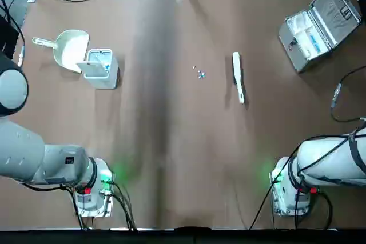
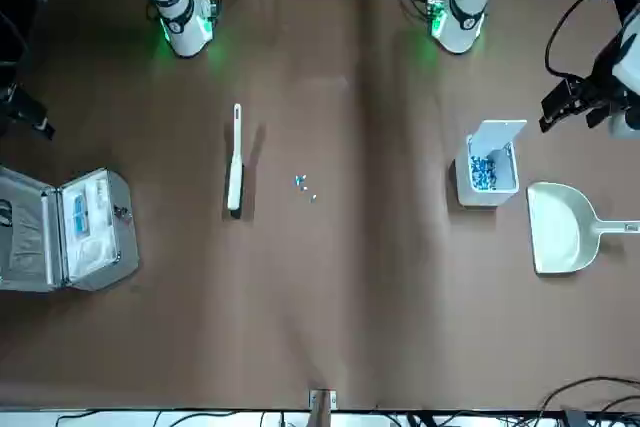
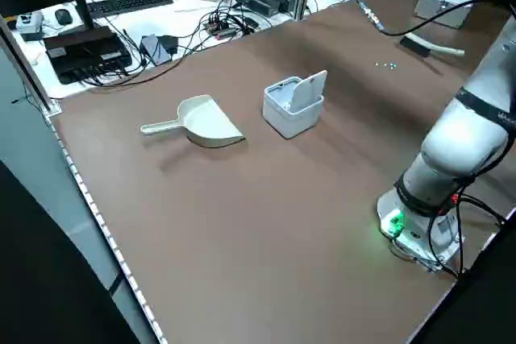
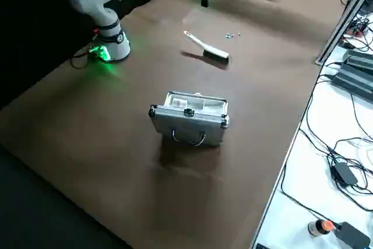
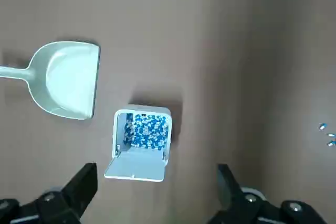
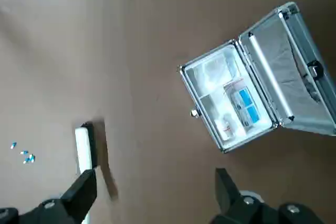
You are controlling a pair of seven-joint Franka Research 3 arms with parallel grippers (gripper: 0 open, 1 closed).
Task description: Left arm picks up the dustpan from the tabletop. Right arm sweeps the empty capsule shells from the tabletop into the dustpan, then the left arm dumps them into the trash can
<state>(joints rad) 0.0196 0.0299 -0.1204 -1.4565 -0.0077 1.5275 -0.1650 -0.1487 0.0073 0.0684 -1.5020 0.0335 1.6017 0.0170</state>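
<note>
The cream dustpan point(image 1: 71, 50) lies flat at the far left of the table, its handle pointing toward the left edge. Right beside it stands the small grey trash can point(image 1: 100, 68), lid flipped open, with blue and white bits inside point(image 5: 143, 129). The empty capsule shells point(image 1: 200, 74) are a tiny blue-white cluster near mid-table. My left gripper point(image 5: 155, 192) hangs high above the trash can and dustpan, open and holding nothing; it also shows in the front view point(image 2: 585, 102). My right gripper point(image 6: 152, 192) is open and empty, raised over the right side of the table.
A slim white brush point(image 1: 238, 77) lies just right of the shells. An open silver metal case point(image 1: 320, 24) sits at the far right corner. Both arm bases point(image 1: 94, 190) point(image 1: 291, 190) stand at the near edge. Cables and desks run along the table's far side.
</note>
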